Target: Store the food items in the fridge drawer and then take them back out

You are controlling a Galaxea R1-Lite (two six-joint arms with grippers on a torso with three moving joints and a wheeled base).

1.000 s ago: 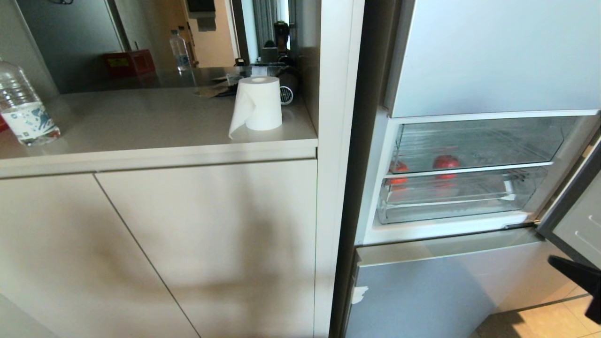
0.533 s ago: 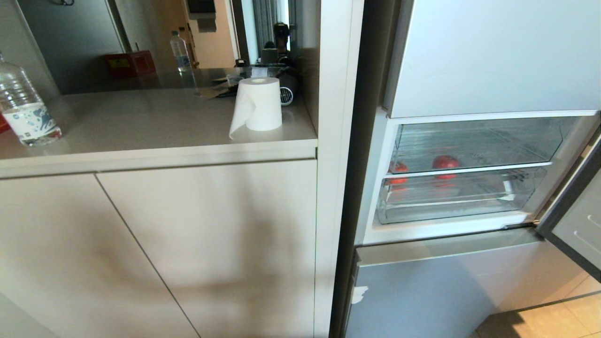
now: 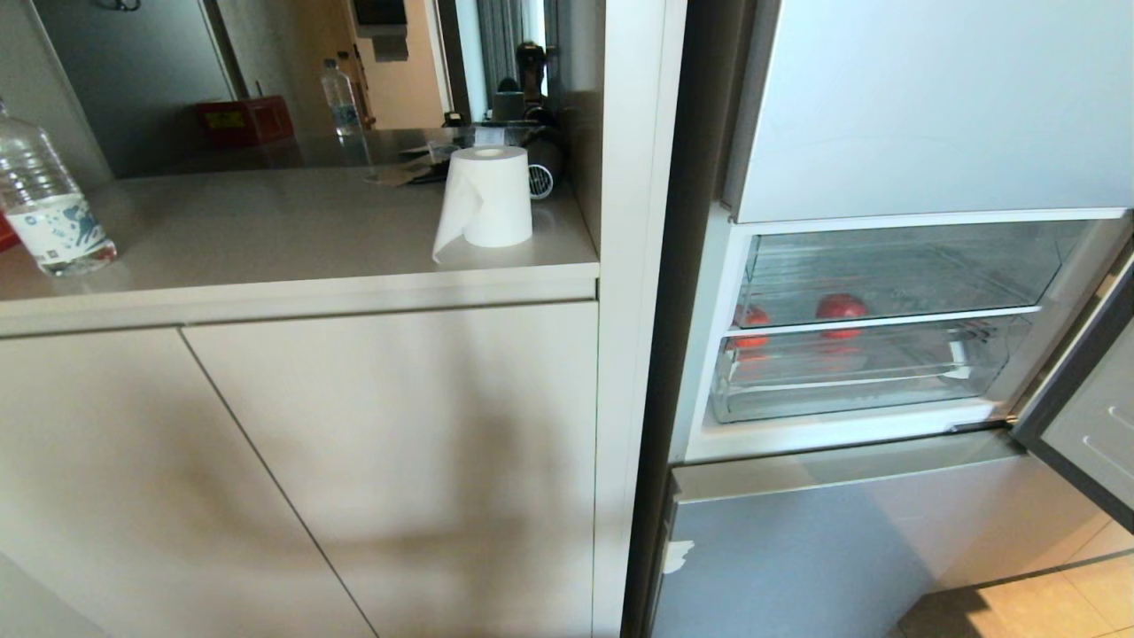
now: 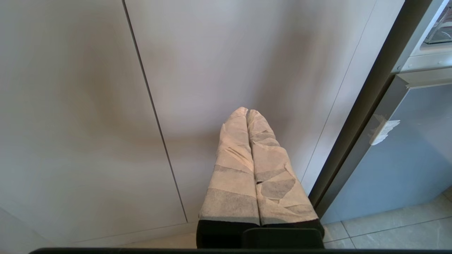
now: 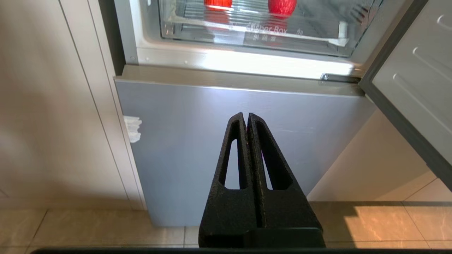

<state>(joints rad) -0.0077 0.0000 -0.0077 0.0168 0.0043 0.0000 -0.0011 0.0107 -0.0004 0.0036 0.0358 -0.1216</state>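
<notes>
- Two red food items (image 3: 841,307) sit in the clear drawer (image 3: 873,368), visible through its front wall; fridge door (image 3: 1085,416) open.
- Right gripper (image 5: 246,115) and left gripper (image 4: 247,110): jaws clenched, empty, low before the lower door (image 5: 247,141) and cabinet (image 4: 219,63).
- We judge next: raise right arm, part jaws, pull drawer straight.
- Obstacle: open door crowds the right side. Paper roll (image 3: 485,197) and bottle (image 3: 46,213) on counter (image 3: 266,230), irrelevant.

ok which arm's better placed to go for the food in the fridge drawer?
Right, likely. The right gripper, shut and empty, faces the fridge below the fridge drawer holding the food items. The left gripper faces the cabinet doors.
</notes>
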